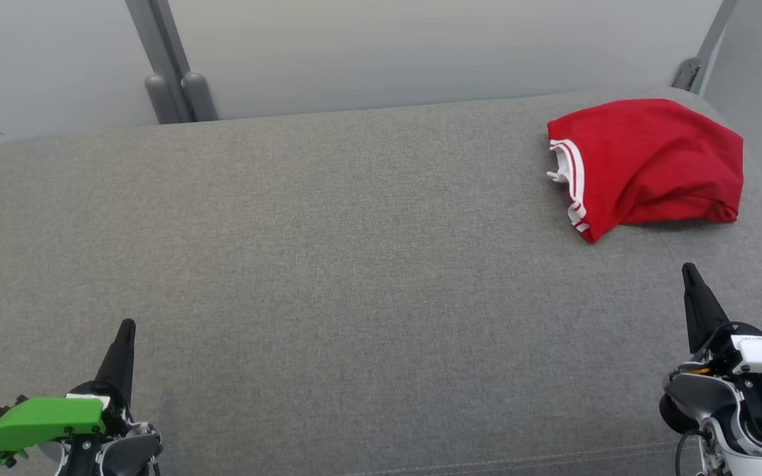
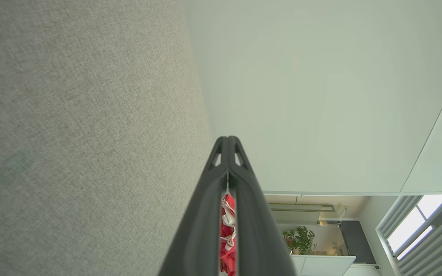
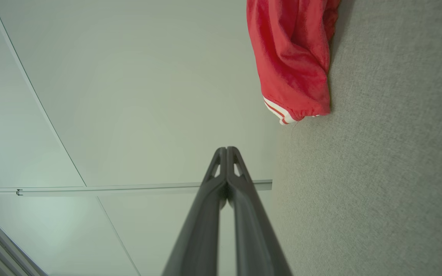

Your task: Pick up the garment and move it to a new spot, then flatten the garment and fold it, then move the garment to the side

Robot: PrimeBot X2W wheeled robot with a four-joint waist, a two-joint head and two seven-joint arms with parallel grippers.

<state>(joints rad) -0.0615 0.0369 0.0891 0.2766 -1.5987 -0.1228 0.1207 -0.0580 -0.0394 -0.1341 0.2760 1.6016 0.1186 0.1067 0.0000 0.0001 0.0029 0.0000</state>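
Observation:
The garment (image 1: pixel 649 165) is red with white stripes along one hem, lying bunched and roughly folded at the far right of the grey fabric surface (image 1: pixel 328 264). The right wrist view has the garment (image 3: pixel 292 57) at its top, ahead of the fingers. A sliver of the garment (image 2: pixel 228 230) shows between the left fingers' bases, far off. My left gripper (image 1: pixel 126 327) is shut and empty at the lower left, far from the cloth. My right gripper (image 1: pixel 688 271) is shut and empty at the lower right, a short way in front of the garment's near edge.
A pale wall panel (image 1: pixel 421 46) rises behind the surface, with grey metal posts (image 1: pixel 176 86) at the back left and a bracket (image 1: pixel 688 73) at the back right. The surface's rounded far edge runs just behind the garment.

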